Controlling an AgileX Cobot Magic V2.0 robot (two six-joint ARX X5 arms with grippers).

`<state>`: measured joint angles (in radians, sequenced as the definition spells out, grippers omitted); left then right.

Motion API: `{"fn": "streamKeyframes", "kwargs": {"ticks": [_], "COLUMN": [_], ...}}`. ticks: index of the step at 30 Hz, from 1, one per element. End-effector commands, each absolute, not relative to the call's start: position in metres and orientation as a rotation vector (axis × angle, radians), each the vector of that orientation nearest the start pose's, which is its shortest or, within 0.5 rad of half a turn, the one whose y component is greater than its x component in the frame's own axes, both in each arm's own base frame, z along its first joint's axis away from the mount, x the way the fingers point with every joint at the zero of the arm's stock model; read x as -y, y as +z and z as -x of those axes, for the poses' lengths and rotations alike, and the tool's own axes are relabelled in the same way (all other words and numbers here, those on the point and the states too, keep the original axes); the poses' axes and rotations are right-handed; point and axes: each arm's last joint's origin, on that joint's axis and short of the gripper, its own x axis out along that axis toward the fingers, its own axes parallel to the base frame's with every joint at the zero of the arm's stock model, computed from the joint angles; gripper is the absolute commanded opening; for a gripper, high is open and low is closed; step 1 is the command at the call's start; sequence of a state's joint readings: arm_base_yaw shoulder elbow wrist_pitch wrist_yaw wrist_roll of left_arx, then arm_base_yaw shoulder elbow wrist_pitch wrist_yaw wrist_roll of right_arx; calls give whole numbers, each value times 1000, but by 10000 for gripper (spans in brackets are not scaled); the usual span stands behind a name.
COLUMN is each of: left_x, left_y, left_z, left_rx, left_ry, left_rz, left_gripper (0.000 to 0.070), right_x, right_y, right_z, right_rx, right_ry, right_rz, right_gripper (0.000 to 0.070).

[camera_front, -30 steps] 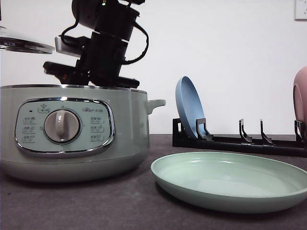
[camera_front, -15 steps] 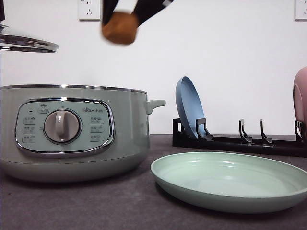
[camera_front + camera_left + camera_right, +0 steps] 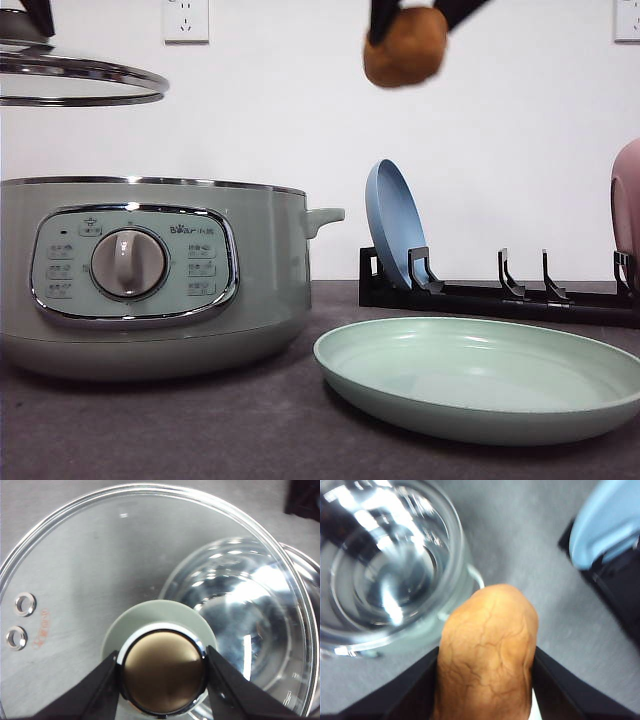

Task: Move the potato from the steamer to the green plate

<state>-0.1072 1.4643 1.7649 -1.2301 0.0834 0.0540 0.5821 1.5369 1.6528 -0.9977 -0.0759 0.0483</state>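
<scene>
Potato (image 3: 405, 48): clamped in right tool (image 3: 485, 680), carried high between steamer (image 3: 150, 275) and green plate (image 3: 480, 375). Lid (image 3: 150, 580): knob gripped by left tool (image 3: 162, 680). Risk: potato dropped short of the plate if pinch slips.

Right gripper (image 3: 405, 20) rides high with the potato (image 3: 405, 48) clamped between its fingers, and open air lies all around it. Straight below, only bare tabletop (image 3: 200, 430) and the green plate (image 3: 480, 375), its bowl clear. Down to its left stands the steamer (image 3: 150, 275), side handle jutting toward the plate. Below and beyond it, the black rack (image 3: 500, 295) holds the blue plate (image 3: 395, 222) upright. Farther left at the same height, the left gripper (image 3: 162, 677) grips the glass lid (image 3: 80, 80) above the steamer.
</scene>
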Motion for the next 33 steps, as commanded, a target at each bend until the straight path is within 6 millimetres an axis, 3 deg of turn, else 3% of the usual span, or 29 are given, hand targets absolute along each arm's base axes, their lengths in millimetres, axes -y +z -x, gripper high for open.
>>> {"fn": "streamKeyframes", "kwargs": {"ticks": [1, 8, 18, 25, 33], "left_x": [36, 54, 69, 73, 77], "left_y": [430, 430, 430, 430, 430], "left_z": [-263, -260, -256, -255, -254], "left_rx": [-853, -848, -846, -846, -845], "left_ry": [-224, -289, -344, -360, -373], "left_rz": [-64, -93, -119, -125, -131], "left_gripper": [9, 9, 9, 9, 9], "right_x": [-169, -156, -153, -148, -142], "right_y": [365, 306, 235, 201, 179], "right_z": [-251, -232, -225, -219, -210], "right_rx": [-882, -928, -989, -988, -1009], "right_ry": [606, 604, 542, 489, 450], "right_rz": [191, 148, -34, -108, -123], "right_gripper": [261, 261, 262, 262, 263]}}
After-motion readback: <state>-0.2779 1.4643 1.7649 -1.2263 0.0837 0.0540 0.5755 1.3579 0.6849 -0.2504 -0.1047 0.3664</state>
